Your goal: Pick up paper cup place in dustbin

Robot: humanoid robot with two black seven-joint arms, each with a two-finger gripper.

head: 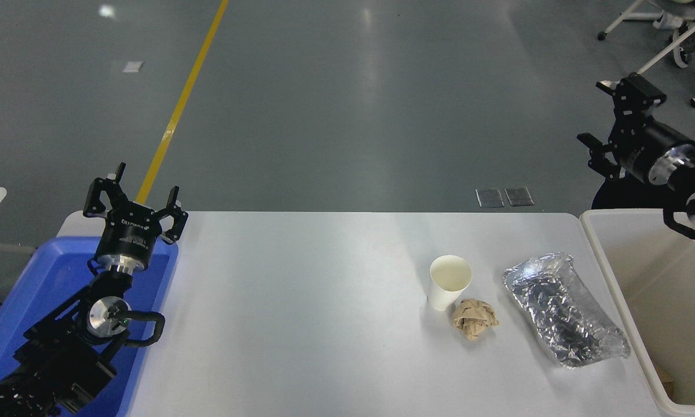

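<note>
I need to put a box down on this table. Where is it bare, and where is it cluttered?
Bare: the wide middle of the table, from the blue tub under the left gripper across to the paper cup. Crowded: the right side, where cup, brown paper ball and silvery plastic bag sit close, next to the dustbin.

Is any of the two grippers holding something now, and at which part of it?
Nothing is held. The left gripper and right gripper are open and empty; the paper cup stands untouched on the table.
</note>
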